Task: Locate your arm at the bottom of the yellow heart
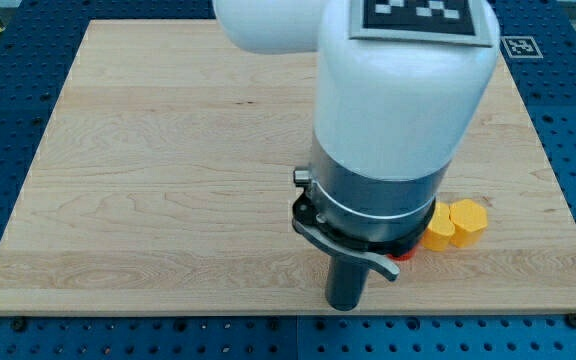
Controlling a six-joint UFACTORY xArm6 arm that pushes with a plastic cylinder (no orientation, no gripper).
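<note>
Two yellow blocks show at the view's lower right. One is a yellow hexagon (468, 221). The other yellow block (437, 229) touches its left side and is partly hidden behind the arm, so I cannot make out its shape. A bit of a red block (405, 252) peeks out under the arm, just left of and below the yellow ones. My tip (344, 305) rests on the board near the bottom edge, to the left of and below the yellow blocks, clearly apart from them.
The wooden board (168, 180) lies on a blue perforated table (568, 130). The large white and grey arm body (398, 110) covers the board's middle right and may hide other blocks. The board's bottom edge runs just below my tip.
</note>
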